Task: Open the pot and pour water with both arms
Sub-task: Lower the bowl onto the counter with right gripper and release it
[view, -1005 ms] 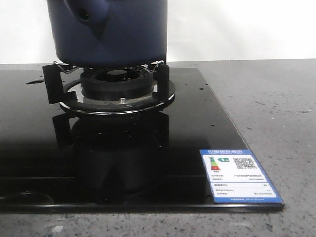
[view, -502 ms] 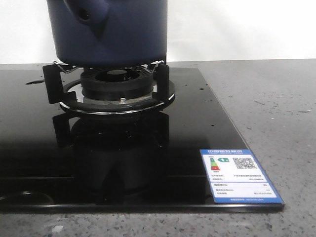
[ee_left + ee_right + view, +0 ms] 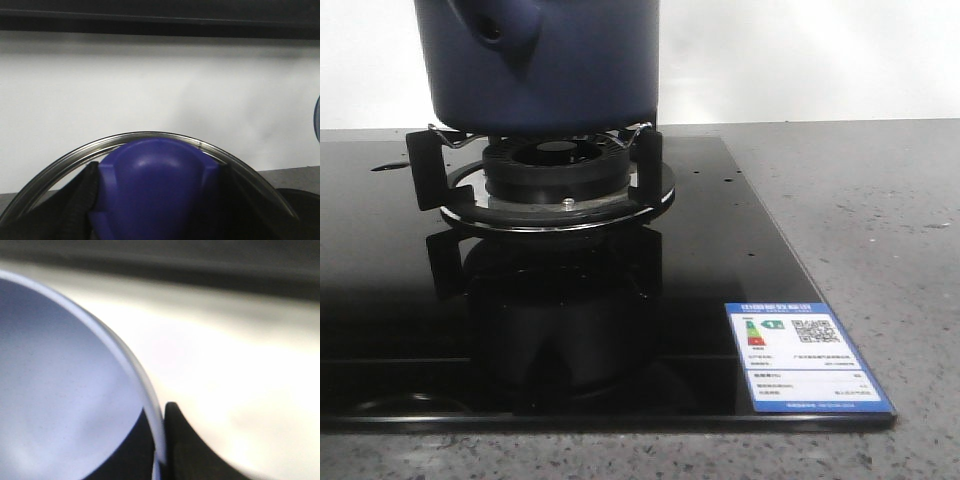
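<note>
A: Where is the pot?

B: In the front view the dark navy pot (image 3: 545,60) sits on the black pan supports of the gas burner (image 3: 557,170), its stubby hollow handle (image 3: 500,28) facing the camera. The burner is part of a glossy black glass hob (image 3: 550,320) that lies on a grey speckled desk (image 3: 860,220).

A: Has anything changed over the last second?

B: Hardly. The pot, the burner and the energy label (image 3: 806,357) on the hob's near corner are all where they were. Only a faint reflection on the glass at the near left edge has shifted, which suggests an arm moving out of frame.

A: What are the grippers doing?

B: The left gripper (image 3: 157,200) is clamped on a rounded blue knob (image 3: 155,190), one dark finger on each side. Beyond the knob curves the metal-rimmed edge of a glass lid (image 3: 150,137). The right gripper (image 3: 162,450) is very close to a pale blue-grey curved surface, probably a vessel's inside. One dark fingertip (image 3: 192,450) lies on each side of the rim (image 3: 135,375); whether they grip I cannot tell.

A: So where does the task stand?

B: I judge the lid is held away from the pot and pouring comes next.
</note>
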